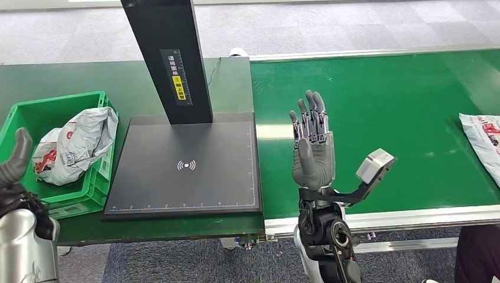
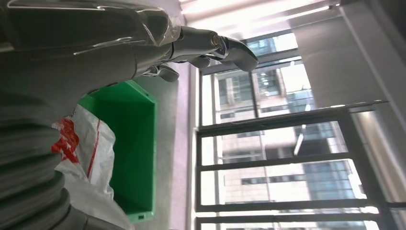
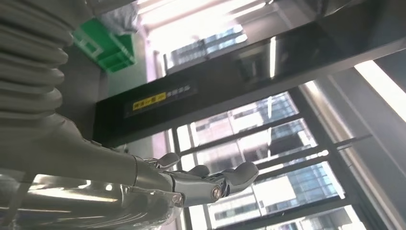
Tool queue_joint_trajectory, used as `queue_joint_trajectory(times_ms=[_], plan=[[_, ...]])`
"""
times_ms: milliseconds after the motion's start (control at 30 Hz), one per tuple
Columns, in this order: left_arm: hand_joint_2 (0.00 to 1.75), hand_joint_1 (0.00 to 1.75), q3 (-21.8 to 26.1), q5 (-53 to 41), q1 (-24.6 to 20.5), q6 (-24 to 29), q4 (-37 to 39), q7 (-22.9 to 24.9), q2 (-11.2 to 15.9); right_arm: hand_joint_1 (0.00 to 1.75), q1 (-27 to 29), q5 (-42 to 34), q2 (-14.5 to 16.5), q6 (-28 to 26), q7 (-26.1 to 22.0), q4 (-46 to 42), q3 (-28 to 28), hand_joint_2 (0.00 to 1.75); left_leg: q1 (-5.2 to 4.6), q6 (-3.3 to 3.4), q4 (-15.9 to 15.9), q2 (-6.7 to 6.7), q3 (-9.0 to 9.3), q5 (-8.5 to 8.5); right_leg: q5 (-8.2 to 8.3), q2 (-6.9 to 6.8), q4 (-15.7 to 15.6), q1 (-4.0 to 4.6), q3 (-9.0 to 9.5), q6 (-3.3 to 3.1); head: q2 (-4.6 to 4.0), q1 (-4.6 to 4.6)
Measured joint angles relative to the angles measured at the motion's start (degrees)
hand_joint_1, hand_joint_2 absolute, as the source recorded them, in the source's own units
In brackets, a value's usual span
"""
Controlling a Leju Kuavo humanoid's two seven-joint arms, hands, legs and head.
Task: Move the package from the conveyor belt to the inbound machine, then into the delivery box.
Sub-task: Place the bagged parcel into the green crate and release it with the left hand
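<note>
We read this as the gap between cycles: one bag (image 1: 73, 144) already lies crumpled in the green box (image 1: 35, 112) at left of the head frame, and the scanner pad (image 1: 186, 168) at centre is bare. The next package (image 1: 482, 141) lies flat on the belt (image 1: 377, 100) at the right edge, partly cut off by the frame, well apart from both hands.

Right hand (image 1: 312, 147) is upright over the belt near centre, holding nothing, fingers (image 1: 311, 115) straight and only slightly apart. Left hand (image 1: 16, 159) is at lower left just beside the box, holding nothing; we see a raised thumb, and the wrist view shows its fingers extended.

Next move, we judge: the right hand reaches right to the package once it is close enough, gets a grip on the thin flat bag, and carries it left to the pad.

Surface: dark green counter (image 1: 71, 79) under box and scanner, black post (image 1: 171, 59) rising from the pad. Grey carpet beyond; big windows in the wrist views.
</note>
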Motion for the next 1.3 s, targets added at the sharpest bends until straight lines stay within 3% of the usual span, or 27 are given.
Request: queue_joint_trajectory(times_ms=[133,233,500,767,1300], plan=[[1.75,0.0,-5.0,1.7,8.9,-2.9,-10.3,-1.9,-3.2,0.0,0.0,7.2,-0.6,-3.7,0.2,0.7,1.3,0.0,-0.02,0.02,0.0,0.0,0.0,-0.07,-0.06,-0.01,0.0,-0.01,-0.01,0.01,0.0,0.0],[1.75,0.0,-11.0,2.6,15.1,-11.5,-14.8,-1.3,-4.8,0.0,0.0,10.4,-1.1,-4.5,0.2,1.2,1.6,0.0,-0.03,0.04,0.0,-0.05,-0.01,-0.11,-0.1,-0.03,-0.1,-0.02,0.02,0.01,-0.01,0.0],[1.75,0.0,-21.4,5.5,25.2,-25.6,-15.8,-0.2,-8.7,0.0,3.2,15.4,-2.6,-4.5,-0.1,2.3,1.3,0.0,-0.02,0.0,0.0,-0.04,0.0,-0.19,-0.12,-0.02,-0.1,0.02,0.01,0.0,0.0,0.0],[1.75,0.0,-25.9,2.4,28.0,-27.2,-14.2,-0.5,-10.3,0.0,6.8,20.9,-3.3,-4.1,-2.9,2.2,2.4,0.0,0.01,-0.02,0.0,-0.02,0.0,-0.2,-0.15,-0.01,-0.1,0.03,0.02,-0.04,0.0,-0.01],[1.75,0.0,-26.7,2.1,28.9,-27.6,-14.2,-0.6,-10.4,0.0,7.7,20.3,-4.1,-2.4,-2.9,1.8,4.0,0.0,0.01,-0.02,0.0,-0.02,0.01,-0.2,-0.15,-0.01,0.0,0.02,0.03,-0.04,0.0,-0.02]])
